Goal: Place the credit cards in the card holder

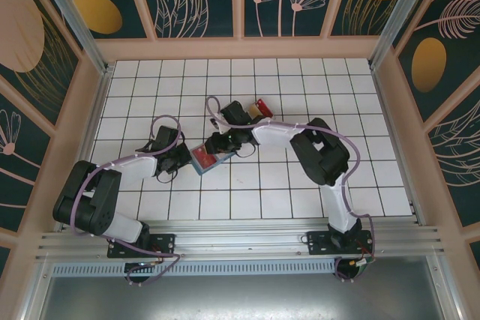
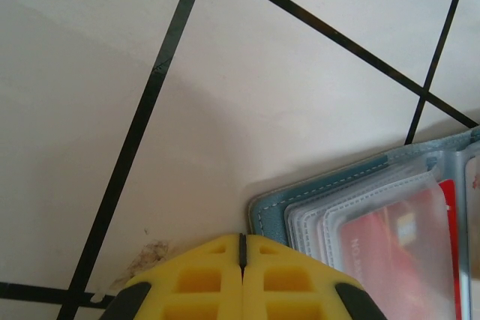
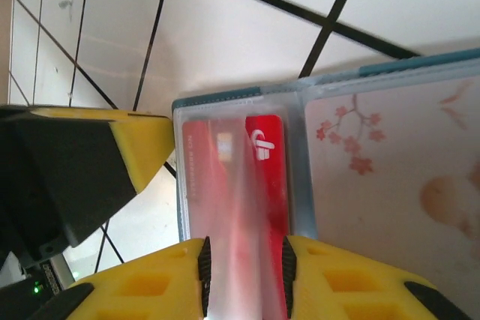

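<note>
The card holder (image 1: 204, 157) lies open on the white tiled floor: a teal cover (image 2: 270, 211) with clear plastic sleeves (image 3: 296, 162). A red credit card (image 3: 262, 148) sits inside one sleeve (image 2: 397, 237). My right gripper (image 3: 244, 275) hovers over that sleeve's near end with its jaws apart, a blurred clear sleeve leaf between them, and reaches in from the right (image 1: 219, 144). My left gripper (image 2: 241, 249) is shut with nothing in it, its tips at the holder's left corner (image 1: 182, 161). Its yellow finger (image 3: 142, 148) stands beside the sleeve.
The holder's other half shows a pale page with pink blossoms (image 3: 390, 170). A small red and tan object (image 1: 262, 106) lies on the tiles behind the right arm. Wooden walls (image 1: 240, 46) ring the floor.
</note>
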`<move>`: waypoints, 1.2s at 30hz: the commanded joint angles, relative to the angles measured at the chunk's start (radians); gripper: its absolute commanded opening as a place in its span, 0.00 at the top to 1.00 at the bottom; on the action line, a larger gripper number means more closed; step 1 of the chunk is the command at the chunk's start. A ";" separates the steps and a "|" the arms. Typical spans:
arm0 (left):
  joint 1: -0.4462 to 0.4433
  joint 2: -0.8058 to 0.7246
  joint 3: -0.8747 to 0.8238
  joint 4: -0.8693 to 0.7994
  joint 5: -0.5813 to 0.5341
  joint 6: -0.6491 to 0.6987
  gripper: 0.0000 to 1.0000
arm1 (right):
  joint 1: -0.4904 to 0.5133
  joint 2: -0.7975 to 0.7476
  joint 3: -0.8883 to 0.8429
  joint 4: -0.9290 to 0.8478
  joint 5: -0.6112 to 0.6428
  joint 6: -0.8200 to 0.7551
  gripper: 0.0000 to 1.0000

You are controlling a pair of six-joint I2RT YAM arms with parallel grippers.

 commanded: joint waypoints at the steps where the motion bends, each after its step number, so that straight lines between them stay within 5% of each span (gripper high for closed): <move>1: 0.002 0.047 -0.026 0.025 0.011 0.016 1.00 | -0.016 -0.089 0.037 -0.083 0.087 -0.046 0.64; 14: 0.002 0.033 -0.012 0.011 0.019 0.037 1.00 | -0.116 -0.268 -0.121 -0.109 0.357 -0.076 0.57; 24: 0.002 0.029 -0.013 0.012 0.028 0.035 1.00 | -0.148 -0.208 -0.121 -0.092 0.297 -0.082 0.57; 36: 0.002 0.034 -0.013 0.019 0.037 0.035 1.00 | -0.146 -0.132 -0.105 -0.036 0.219 -0.070 0.68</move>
